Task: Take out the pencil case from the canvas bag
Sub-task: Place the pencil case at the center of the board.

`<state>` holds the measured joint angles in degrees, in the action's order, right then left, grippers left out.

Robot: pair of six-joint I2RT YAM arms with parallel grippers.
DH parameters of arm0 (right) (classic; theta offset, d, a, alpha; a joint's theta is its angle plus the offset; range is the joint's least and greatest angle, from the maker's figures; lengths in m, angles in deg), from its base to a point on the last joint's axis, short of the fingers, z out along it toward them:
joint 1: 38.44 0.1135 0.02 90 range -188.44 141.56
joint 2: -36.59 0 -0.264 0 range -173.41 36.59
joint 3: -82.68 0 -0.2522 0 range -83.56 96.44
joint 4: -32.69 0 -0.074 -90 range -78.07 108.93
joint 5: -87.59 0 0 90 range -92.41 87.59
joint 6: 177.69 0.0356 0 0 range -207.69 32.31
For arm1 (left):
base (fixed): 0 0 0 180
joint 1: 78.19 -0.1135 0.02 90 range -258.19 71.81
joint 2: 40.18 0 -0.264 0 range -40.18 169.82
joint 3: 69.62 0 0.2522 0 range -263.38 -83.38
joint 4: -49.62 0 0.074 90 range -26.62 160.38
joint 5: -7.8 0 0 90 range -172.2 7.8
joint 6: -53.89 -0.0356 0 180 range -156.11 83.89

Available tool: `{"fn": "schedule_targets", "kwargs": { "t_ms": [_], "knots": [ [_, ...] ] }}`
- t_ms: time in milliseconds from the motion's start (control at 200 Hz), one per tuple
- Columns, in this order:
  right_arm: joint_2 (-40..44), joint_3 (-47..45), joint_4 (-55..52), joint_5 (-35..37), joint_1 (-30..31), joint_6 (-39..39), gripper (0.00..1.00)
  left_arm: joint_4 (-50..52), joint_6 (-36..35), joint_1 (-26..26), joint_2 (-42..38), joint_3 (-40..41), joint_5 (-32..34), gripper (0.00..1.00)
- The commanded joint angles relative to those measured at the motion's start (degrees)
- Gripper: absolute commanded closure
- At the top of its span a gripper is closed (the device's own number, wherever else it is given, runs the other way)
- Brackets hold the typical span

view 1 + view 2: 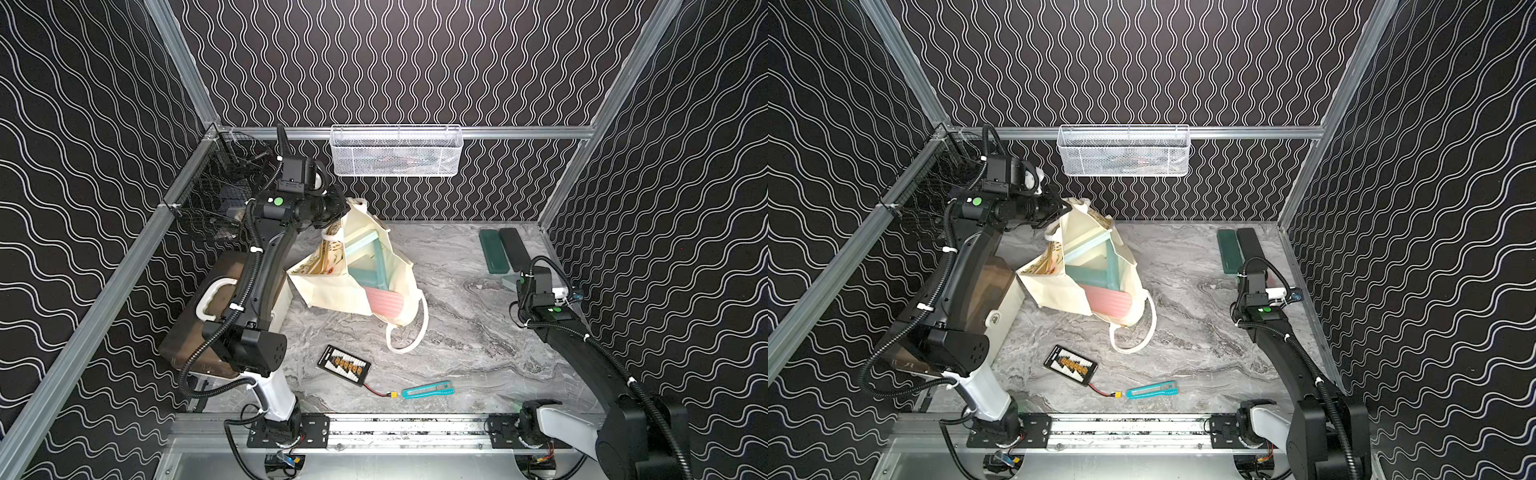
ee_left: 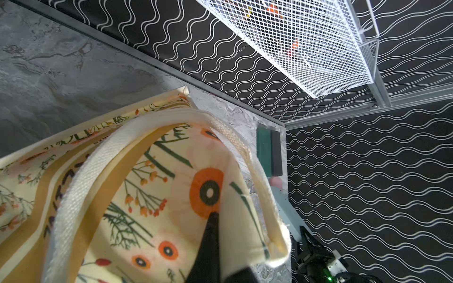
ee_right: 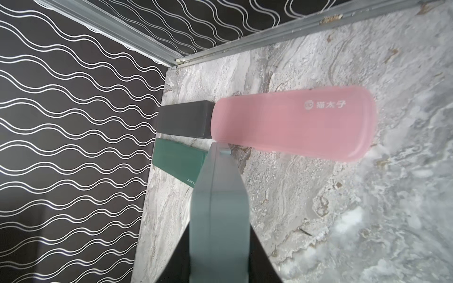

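The pale grey-blue pencil case (image 3: 218, 196) is out of the bag. Your right tool (image 3: 218, 254) is clamped on its near end and holds it on edge by the far right corner of the grey marble-patterned bench (image 3: 318, 196). The case's long axis runs straight out from the tool toward that corner.

Three more cases lie just ahead on the bench: a translucent pink case (image 3: 289, 122), a black rectangular case (image 3: 183, 120) and a dark green rectangular case (image 3: 176, 156). The black and green ones lie side by side.

The held case's tip overlaps the pink one in the wrist view, but whether they touch can't be told. Nor can you tell whether the held case rests on the bench.

The cream canvas bag with an orange flower print (image 1: 332, 291) sits mid-bench, well apart to the left of your right tool. Your left tool (image 1: 345, 206) is fully closed on the bag's upper rim, holding the mouth open. Inside, teal cases (image 1: 374, 266) and a ribbed pink case (image 1: 384, 301) show, but their number is unclear.

In both top views the right tool's jaws are hidden beneath its wrist.
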<state>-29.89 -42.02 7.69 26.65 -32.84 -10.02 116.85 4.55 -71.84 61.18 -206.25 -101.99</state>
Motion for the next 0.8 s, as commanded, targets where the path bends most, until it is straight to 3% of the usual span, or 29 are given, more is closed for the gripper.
{"fn": "schedule_targets", "kwargs": {
  "t_ms": [0,445,611,796],
  "knots": [
    [-0.09,-0.64,3.46,-1.63,-0.20,2.13,1.00,-7.37,3.27,-0.33,-0.42,-1.64,-4.11,1.00],
    [0.21,-4.31,7.95,-6.28,-3.03,3.61,1.00,-9.18,2.65,-0.37,-2.13,1.01,-5.21,1.00],
    [0.12,-5.62,9.47,-7.83,-3.89,4.15,0.87,-9.07,2.16,-0.39,-1.79,0.28,-6.47,1.00],
    [0.77,-6.62,9.71,-8.58,-4.27,4.22,0.60,-11.52,2.21,-0.44,-2.13,1.34,-9.28,1.00]
  ]
}}
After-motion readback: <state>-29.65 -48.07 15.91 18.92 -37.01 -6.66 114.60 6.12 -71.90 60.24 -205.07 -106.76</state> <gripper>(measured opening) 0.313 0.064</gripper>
